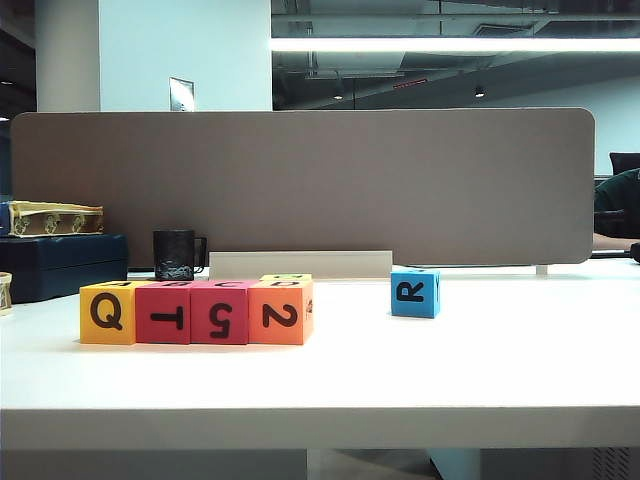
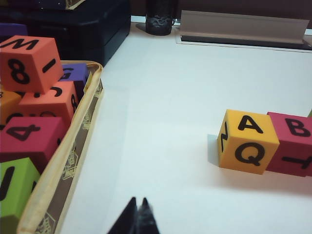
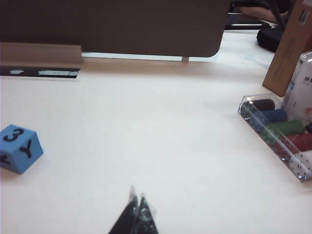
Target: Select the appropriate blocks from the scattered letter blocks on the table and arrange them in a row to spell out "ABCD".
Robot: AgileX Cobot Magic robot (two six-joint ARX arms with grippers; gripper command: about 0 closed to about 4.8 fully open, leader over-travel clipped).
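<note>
We see four foam cubes set in a touching row on the white table (image 1: 400, 370), toward the left of the exterior view. From left to right their front faces read Q on the yellow cube (image 1: 107, 313), a sideways T on the red T cube (image 1: 163, 314), a turned 5 on the red 5 cube (image 1: 220, 314) and a turned 2 on the orange cube (image 1: 280, 312). The left wrist view looks down on the near end of that row: the yellow cube's top face carries an A and the red cube next to it a B. A sliver of lime-green cube (image 1: 287, 278) peeks up just behind the orange one. The blue R cube (image 1: 415, 292) stands alone, well apart to the right of the row; the right wrist view shows a 3 and a Y on its other faces.

The left gripper (image 2: 138, 214) hangs over bare table with its fingers pressed together, grasping nothing, beside a fabric-edged tray (image 2: 73, 146) crowded with spare lettered cubes. The right gripper (image 3: 137, 212) is likewise clenched and empty above bare table, between the blue cube and a clear plastic box (image 3: 273, 131) of coloured cylinders. Neither arm shows in the exterior view. A black mug (image 1: 176, 255) stands behind the row.
</note>
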